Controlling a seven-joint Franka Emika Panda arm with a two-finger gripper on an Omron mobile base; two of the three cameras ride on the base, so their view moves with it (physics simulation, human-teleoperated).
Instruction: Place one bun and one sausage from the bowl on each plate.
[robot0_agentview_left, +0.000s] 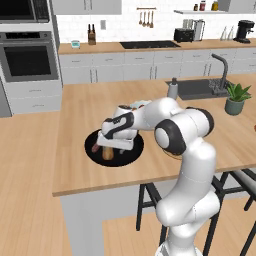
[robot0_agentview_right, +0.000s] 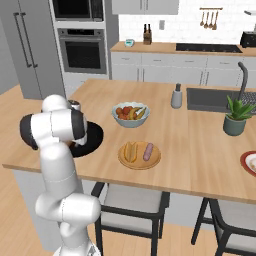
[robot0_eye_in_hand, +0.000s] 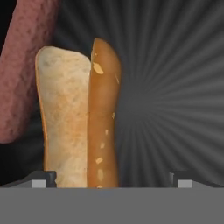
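Note:
The black bowl (robot0_agentview_left: 129, 152) sits near the counter's front left, and its rim (robot0_agentview_right: 98, 136) shows past the arm. My gripper (robot0_agentview_left: 107, 149) reaches down into it, open. In the hand view the gripper (robot0_eye_in_hand: 113, 179) straddles a split tan bun (robot0_eye_in_hand: 78, 118) lying on the bowl floor (robot0_eye_in_hand: 175, 100), closer to the left fingertip (robot0_eye_in_hand: 43, 178). A reddish sausage (robot0_eye_in_hand: 24, 74) lies beside the bun. The tan plate (robot0_agentview_right: 141, 164) carries a bun (robot0_agentview_right: 130, 151) and a sausage (robot0_agentview_right: 148, 151). The red-rimmed plate (robot0_agentview_right: 249, 163) lies at the counter's far right.
A white bowl of fruit (robot0_agentview_right: 130, 114) stands behind the tan plate. A grey bottle (robot0_agentview_right: 176, 96), the sink (robot0_agentview_right: 212, 100) with its tap and a potted plant (robot0_agentview_right: 235, 117) sit further right. Stools stand under the counter's front edge.

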